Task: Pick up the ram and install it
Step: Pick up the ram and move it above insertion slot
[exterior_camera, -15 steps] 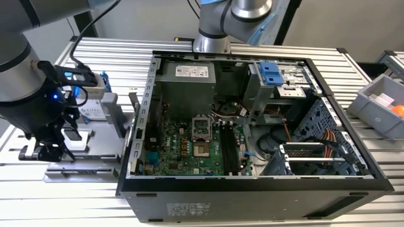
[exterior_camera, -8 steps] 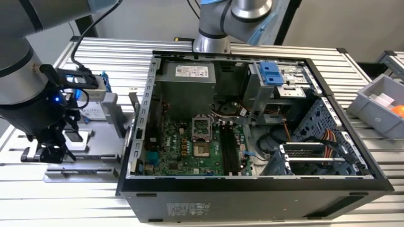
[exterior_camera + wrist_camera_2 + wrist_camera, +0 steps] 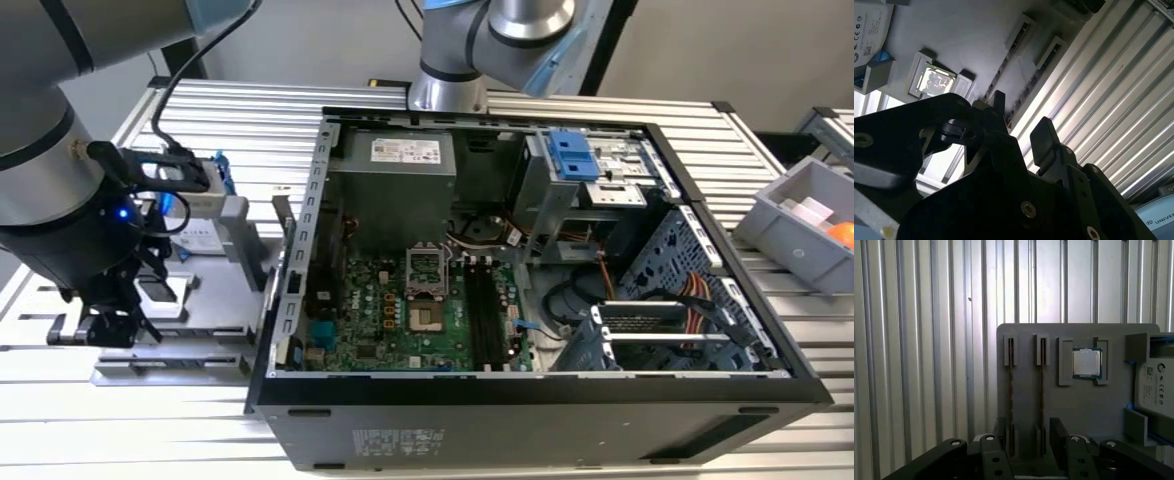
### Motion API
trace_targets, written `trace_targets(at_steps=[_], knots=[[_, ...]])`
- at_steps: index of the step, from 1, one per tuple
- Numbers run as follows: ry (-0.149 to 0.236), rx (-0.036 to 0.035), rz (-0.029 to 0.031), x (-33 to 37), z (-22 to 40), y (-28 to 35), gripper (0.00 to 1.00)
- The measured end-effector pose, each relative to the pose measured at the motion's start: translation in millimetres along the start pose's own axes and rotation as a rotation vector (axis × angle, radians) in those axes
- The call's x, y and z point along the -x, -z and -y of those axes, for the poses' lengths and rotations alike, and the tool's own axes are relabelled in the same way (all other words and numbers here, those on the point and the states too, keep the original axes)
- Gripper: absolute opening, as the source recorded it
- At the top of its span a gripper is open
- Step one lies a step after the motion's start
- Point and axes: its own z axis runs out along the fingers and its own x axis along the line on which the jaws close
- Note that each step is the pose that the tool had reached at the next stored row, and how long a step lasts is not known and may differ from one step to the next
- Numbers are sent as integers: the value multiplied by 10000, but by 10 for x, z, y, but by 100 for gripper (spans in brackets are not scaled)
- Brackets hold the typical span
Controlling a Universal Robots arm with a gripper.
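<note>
Open, empty claw [image 3: 1029, 427] hovering over the grey holder [image 3: 1079, 410].
The ram [image 3: 1042, 385] stands on edge in the holder's slot, beside a second stick [image 3: 1010, 385]; closing off-centre could catch both sticks or jam one against the slot wall.

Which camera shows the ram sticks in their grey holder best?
The first wrist view: both ram sticks stand on edge in the grey holder, seen lengthwise. The second wrist view shows them aslant, partly behind the gripper. In the exterior view they look small.
</note>
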Motion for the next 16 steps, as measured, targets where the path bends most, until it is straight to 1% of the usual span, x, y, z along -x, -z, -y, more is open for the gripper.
trace_targets(at_steps=[2, 10, 14, 16], knots=[[-1, -3, -8, 0, 0, -9, 100], [-1, -4, -187, 26, 0, -82, 100], [-1, -7, -254, 39, 1, -137, 100], [-2, -8, -274, 39, 0, -169, 100]])
